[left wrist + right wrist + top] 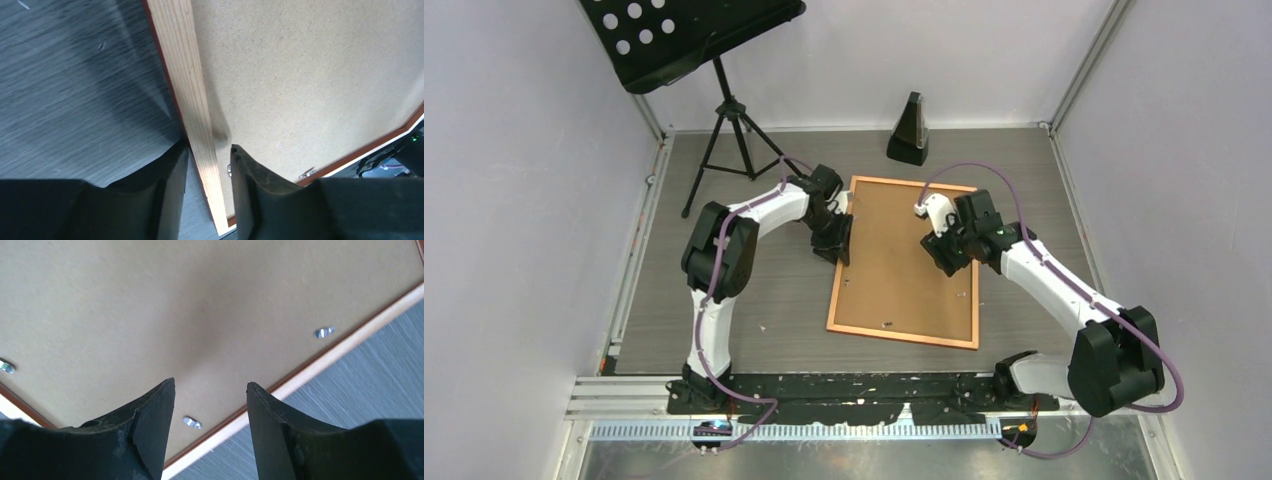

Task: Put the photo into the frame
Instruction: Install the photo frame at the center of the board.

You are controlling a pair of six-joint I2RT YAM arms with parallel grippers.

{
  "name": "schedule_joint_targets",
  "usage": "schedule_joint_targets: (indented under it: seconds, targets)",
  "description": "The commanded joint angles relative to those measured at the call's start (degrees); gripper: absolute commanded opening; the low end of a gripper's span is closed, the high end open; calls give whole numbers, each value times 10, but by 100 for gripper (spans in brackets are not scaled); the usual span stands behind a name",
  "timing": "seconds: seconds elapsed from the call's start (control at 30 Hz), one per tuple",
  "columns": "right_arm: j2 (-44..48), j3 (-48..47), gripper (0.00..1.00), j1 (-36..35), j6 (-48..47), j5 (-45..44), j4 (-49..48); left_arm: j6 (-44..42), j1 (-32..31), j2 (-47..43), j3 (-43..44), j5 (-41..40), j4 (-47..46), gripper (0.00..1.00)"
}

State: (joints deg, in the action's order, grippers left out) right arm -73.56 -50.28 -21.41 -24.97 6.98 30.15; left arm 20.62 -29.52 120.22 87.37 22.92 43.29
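From overhead, shows the frame (902, 337) lying flat and back up in the middle of the bench (764, 290), filled by a brown backing board (904, 265). Places the left hand (836, 240) at the frame's left side about midway along, and the right hand (946, 255) over the board toward its right side. Takes in a music stand (686, 35) and a metronome (908, 135) at the back, well apart from the frame. Hides both sets of fingertips under the wrists.

From the left wrist, reveals the left hand (209, 152) straddling the frame's pale rail (185, 75). Fingers (172, 190) apart, one outside the rail and one over the board (300, 75), with a sliver of board showing beside the inner one.

From the right wrist, reveals the right hand (210, 385) spread above bare board (150, 305), holding nothing. Picks out small metal clips (324, 332) along the frame edge (320, 365).
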Motion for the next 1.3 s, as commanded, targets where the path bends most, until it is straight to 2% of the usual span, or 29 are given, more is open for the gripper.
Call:
schedule_joint_targets:
  seconds: [0.0,0.27,0.4,0.63,0.8,1.27]
  targets:
    - [29,13,61,40,-50,4,40,-6,-8,20,10,-8,0,35]
    - [28,20,61,59,-51,10,38,-3,-8,16,0,-10,-9,17]
    - [21,24,61,65,-61,9,32,4,-9,18,-10,-10,-13,0]
    - [11,30,61,107,-135,25,52,18,-9,-2,-44,-9,-36,0]
    - [10,40,61,112,-182,38,77,22,-9,-7,-49,1,-44,0]
    - [21,84,61,111,-216,37,70,15,-13,0,-41,15,-45,0]
